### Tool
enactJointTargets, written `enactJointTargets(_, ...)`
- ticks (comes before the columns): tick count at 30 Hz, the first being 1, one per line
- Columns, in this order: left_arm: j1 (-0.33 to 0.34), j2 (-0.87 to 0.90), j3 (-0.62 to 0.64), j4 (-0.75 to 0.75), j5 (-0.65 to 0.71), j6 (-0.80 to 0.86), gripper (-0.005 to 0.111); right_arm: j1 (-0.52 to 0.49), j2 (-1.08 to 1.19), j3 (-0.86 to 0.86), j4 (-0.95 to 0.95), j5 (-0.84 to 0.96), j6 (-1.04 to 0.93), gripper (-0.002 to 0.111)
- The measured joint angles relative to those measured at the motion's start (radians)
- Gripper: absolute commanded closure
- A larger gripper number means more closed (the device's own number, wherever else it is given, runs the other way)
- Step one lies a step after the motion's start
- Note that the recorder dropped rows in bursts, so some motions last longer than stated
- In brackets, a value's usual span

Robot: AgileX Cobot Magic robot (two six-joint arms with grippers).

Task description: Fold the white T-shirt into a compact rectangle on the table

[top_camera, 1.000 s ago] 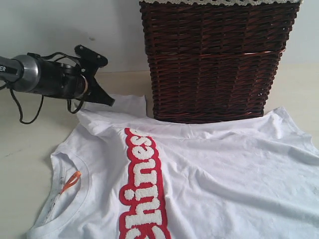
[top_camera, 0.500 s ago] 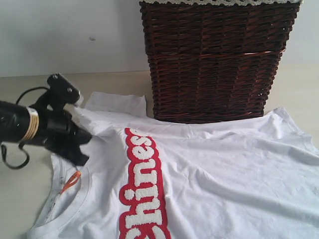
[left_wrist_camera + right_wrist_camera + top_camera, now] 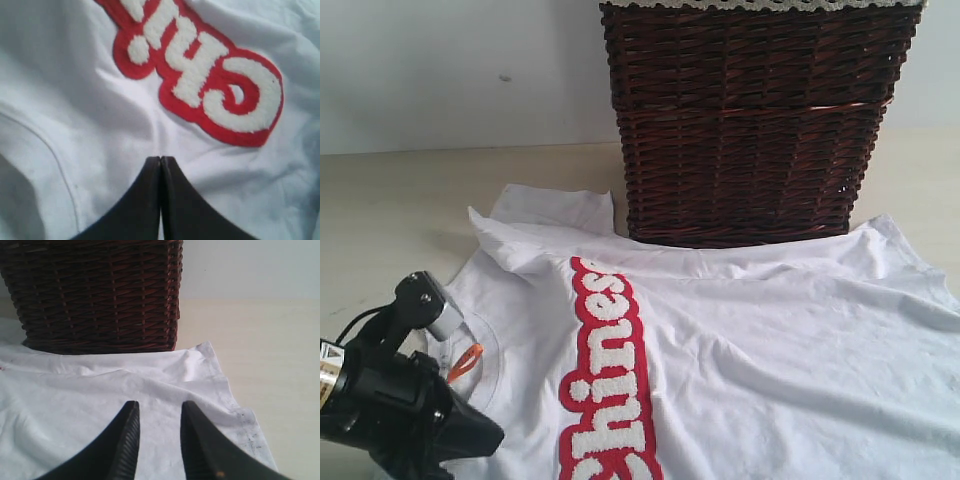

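The white T-shirt (image 3: 760, 340) lies spread flat on the table (image 3: 390, 200), its red patch (image 3: 610, 380) with white letters running toward the near edge and an orange neck tag (image 3: 467, 360) at the collar. My left gripper (image 3: 488, 438) hovers low at the collar, bottom left of the exterior view. In the left wrist view it (image 3: 160, 159) is shut with nothing between the jaws, just short of the patch (image 3: 200, 75). My right gripper (image 3: 160, 405) is open over a plain corner of the shirt (image 3: 75, 390), holding nothing; it is outside the exterior view.
A dark brown wicker basket (image 3: 750, 120) stands at the back, its base touching the shirt's far edge, and takes up the upper left of the right wrist view (image 3: 95, 295) ahead of the open jaws. Bare table (image 3: 270, 350) lies beside the shirt's hem corner.
My left arm has swung from beside the far sleeve toward the near left, now over the collar. Its jaws stayed shut. The shirt has not shifted.
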Motion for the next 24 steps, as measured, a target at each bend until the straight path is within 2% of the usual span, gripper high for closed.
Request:
enactJointTargets(8,0.0,-0.011,0.046,0.002,0.076,0.024,0.107,0.0,0.0,0.0,0.0,0.0,0.0,0.079)
enactJointTargets(16,0.0,-0.022,0.046,-0.012,0.08,0.188,0.107,0.0,0.0,0.0,0.0,0.0,0.0,0.079)
enactJointTargets(18,0.0,-0.031,0.044,-0.039,0.087,0.141,0.107,0.0,0.0,0.0,0.0,0.0,0.0,0.079)
enactJointTargets(21,0.001,-0.05,0.034,-0.021,0.084,-0.02,0.107,0.0,0.0,0.0,0.0,0.0,0.0,0.079)
enactJointTargets(24,0.002,-0.074,0.032,-0.013,-0.042,-0.029,0.107,0.0,0.0,0.0,0.0,0.0,0.0,0.079)
